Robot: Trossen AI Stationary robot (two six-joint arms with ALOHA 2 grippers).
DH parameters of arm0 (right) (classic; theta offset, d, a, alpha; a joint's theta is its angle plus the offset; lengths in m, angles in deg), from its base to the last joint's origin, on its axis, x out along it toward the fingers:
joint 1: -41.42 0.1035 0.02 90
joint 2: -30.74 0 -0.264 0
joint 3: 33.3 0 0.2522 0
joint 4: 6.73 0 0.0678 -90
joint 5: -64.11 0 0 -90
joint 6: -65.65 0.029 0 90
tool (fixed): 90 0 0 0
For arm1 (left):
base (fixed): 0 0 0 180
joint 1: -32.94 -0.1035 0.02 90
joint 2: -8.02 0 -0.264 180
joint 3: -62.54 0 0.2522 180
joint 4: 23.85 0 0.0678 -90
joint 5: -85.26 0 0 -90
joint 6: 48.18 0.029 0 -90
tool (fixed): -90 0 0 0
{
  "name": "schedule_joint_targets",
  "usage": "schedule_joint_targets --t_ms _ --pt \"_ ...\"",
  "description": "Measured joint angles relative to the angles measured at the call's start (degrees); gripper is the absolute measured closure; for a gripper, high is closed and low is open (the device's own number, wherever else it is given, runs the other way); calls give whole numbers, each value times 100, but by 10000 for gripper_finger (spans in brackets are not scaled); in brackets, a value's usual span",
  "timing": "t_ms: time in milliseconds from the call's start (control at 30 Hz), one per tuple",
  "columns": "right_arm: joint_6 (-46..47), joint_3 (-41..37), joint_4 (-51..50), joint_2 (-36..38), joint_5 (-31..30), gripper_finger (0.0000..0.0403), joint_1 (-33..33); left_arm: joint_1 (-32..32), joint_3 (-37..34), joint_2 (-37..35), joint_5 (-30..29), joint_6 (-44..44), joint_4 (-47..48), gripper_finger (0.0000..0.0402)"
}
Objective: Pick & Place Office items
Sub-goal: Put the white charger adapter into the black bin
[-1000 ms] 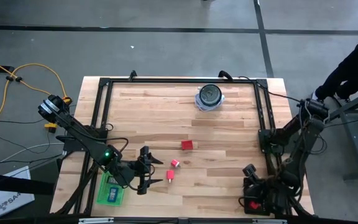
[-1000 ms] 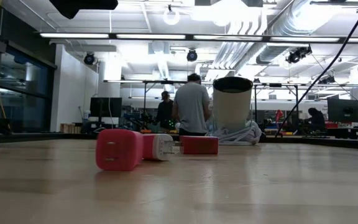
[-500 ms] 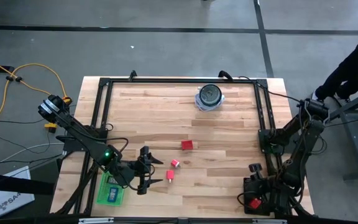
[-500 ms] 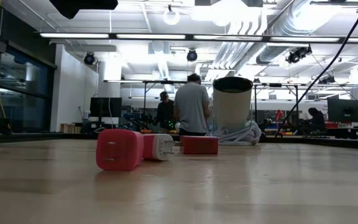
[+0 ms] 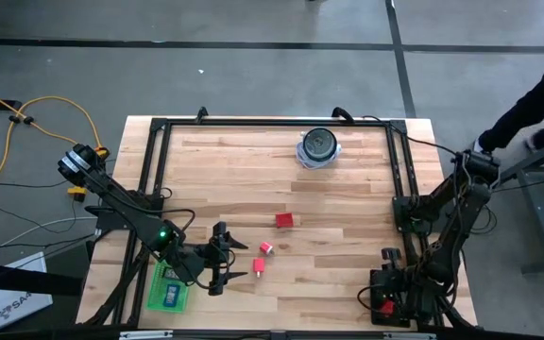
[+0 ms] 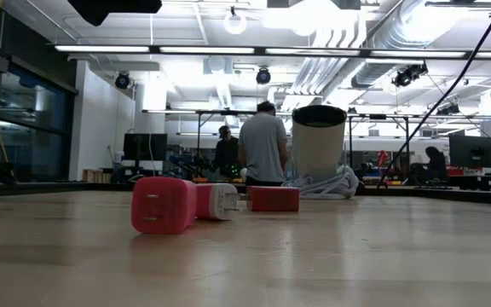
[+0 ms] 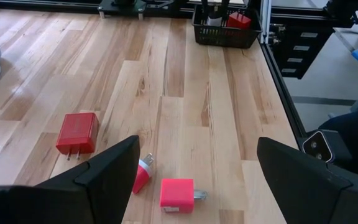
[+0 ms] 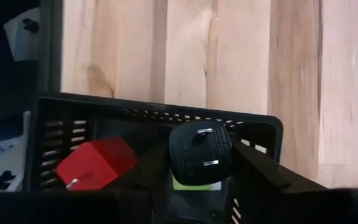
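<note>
On the wood table lie a red charger block (image 5: 283, 220), a red-and-white plug (image 5: 265, 248) and a pink block (image 5: 258, 267); the low view shows the pink block (image 6: 164, 205) nearest. My left gripper (image 5: 242, 261) stands open just left of them, above the table. At the near right corner my right gripper (image 5: 382, 300) hangs over a black basket (image 8: 61, 124), shut on a black plug adapter (image 8: 201, 152). Inside the basket lies a red block (image 8: 95, 165). My right gripper pinches the black plug adapter by its two opposite sides (image 8: 229, 155) between its two fingers (image 8: 253, 165). The fingers point steeply down from above. The adapter's two-pronged face looks back up at the wrist camera, over the inside of the basket. Whether it touches the basket's bottom cannot be told.
A round blue-white object with a dark top (image 5: 318, 146) stands at the far middle. A green tray (image 5: 170, 288) holding small pieces lies at the near left under my left arm. A black frame (image 5: 399, 170) rims the table. People stand in the room beyond (image 6: 262, 145).
My right gripper has sunk a little over the black basket and its wrist has rolled, with the black adapter still between its fingers.
</note>
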Motion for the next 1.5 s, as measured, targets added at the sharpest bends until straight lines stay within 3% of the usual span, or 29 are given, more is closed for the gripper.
schedule_joint_targets --t_ms 867,1167,1500 --pt "635 -3 60 -475 -8 271 -17 -1 2 0 1 2 1 85" --pt "776 -1 62 -496 -6 243 -17 -1 2 0 0 0 1 85" --pt "918 2 73 -496 -3 241 -17 0 2 0 0 1 0 85"
